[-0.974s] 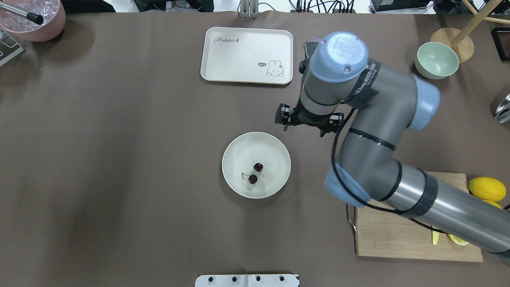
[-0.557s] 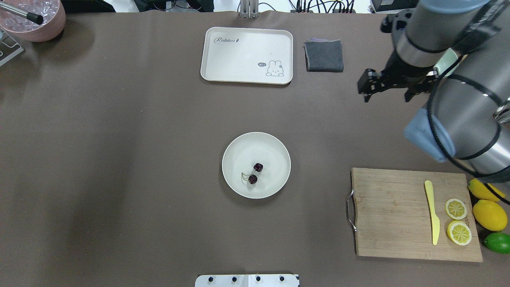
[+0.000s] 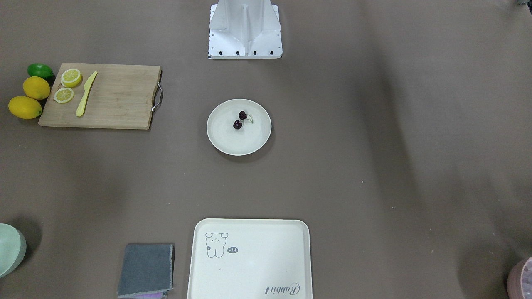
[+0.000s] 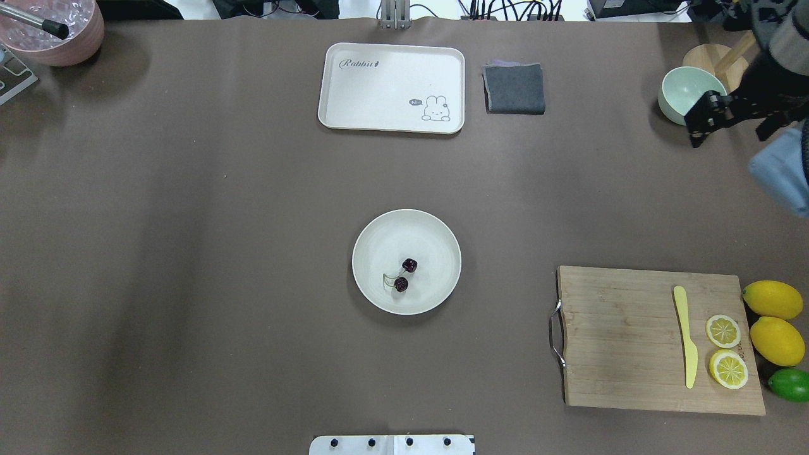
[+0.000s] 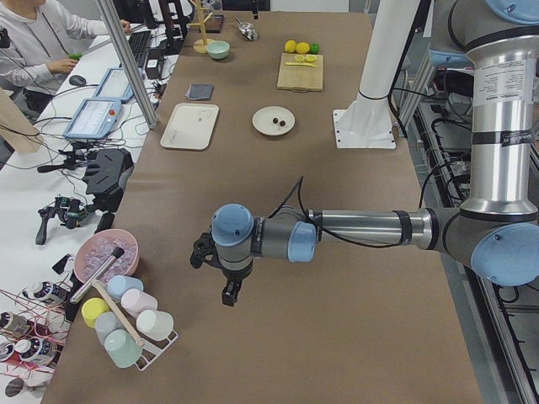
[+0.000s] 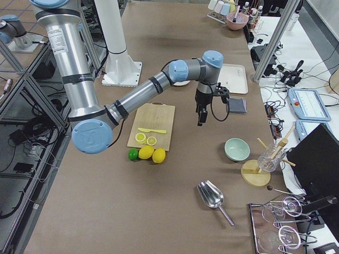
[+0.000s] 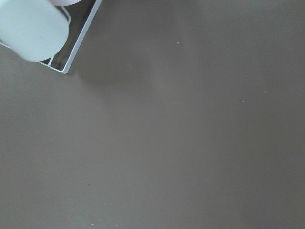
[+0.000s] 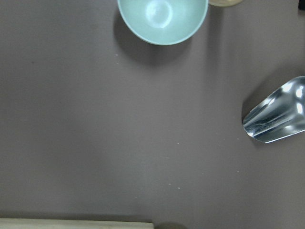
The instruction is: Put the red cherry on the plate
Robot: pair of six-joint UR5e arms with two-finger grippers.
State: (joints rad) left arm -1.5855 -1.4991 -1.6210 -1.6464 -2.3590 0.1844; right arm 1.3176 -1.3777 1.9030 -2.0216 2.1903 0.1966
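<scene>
The red cherry (image 4: 404,275), a pair of dark maroon fruits on thin green stems, lies inside the round off-white plate (image 4: 431,239) at the table's middle. The front view shows the same red cherry (image 3: 240,119) on the plate (image 3: 224,138). My right gripper (image 4: 728,134) hangs open and empty at the far right, beside the mint bowl and far from the plate. It also shows in the right side view, as the right gripper (image 6: 202,115). My left gripper (image 5: 229,290) shows only in the left side view, over bare table near the cup rack. It is open and empty.
A cream rabbit tray (image 4: 392,88) and a grey cloth (image 4: 514,88) lie at the back. A mint bowl (image 4: 686,95) stands at the back right. The cutting board (image 4: 632,341) holds a yellow knife and lemon slices, with lemons (image 4: 772,300) beside it. A metal scoop (image 8: 276,117) lies nearby.
My right arm has swung away from beside the plate to the far right, uncovering the cloth and cutting board. The cherry stays on the plate.
</scene>
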